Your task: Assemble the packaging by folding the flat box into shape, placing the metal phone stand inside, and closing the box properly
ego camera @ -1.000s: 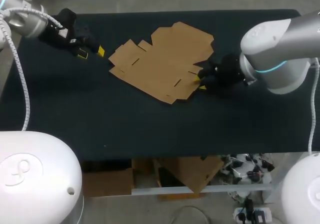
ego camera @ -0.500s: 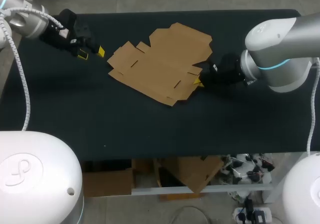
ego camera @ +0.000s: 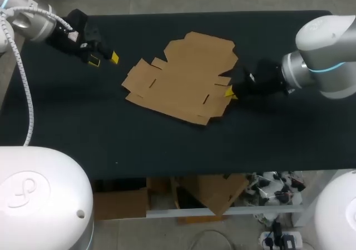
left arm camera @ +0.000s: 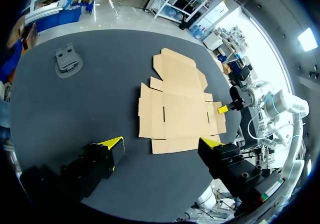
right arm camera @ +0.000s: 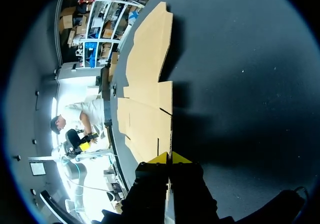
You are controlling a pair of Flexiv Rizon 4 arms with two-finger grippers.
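Note:
The flat brown cardboard box [ego camera: 183, 77] lies unfolded in the middle of the dark table. My right gripper [ego camera: 229, 92] is at the box's right edge, shut on a side flap. In the right wrist view the thin cardboard [right arm camera: 145, 99] runs edge-on between the yellow tips of the right gripper [right arm camera: 170, 159]. My left gripper [ego camera: 104, 58] hovers open at the far left, away from the box. From its wrist, the left gripper [left arm camera: 162, 144] faces the box [left arm camera: 177, 102], and the grey metal phone stand [left arm camera: 67, 62] sits off to one side. The stand does not show in the head view.
The dark table [ego camera: 83, 127] has bare surface in front of the box and along its near edge. My right gripper [left arm camera: 223, 109] also shows in the left wrist view at the box's far flap.
My right gripper closed on the box's right flap and drew back to the right, dragging the box a little that way. The left arm barely moved.

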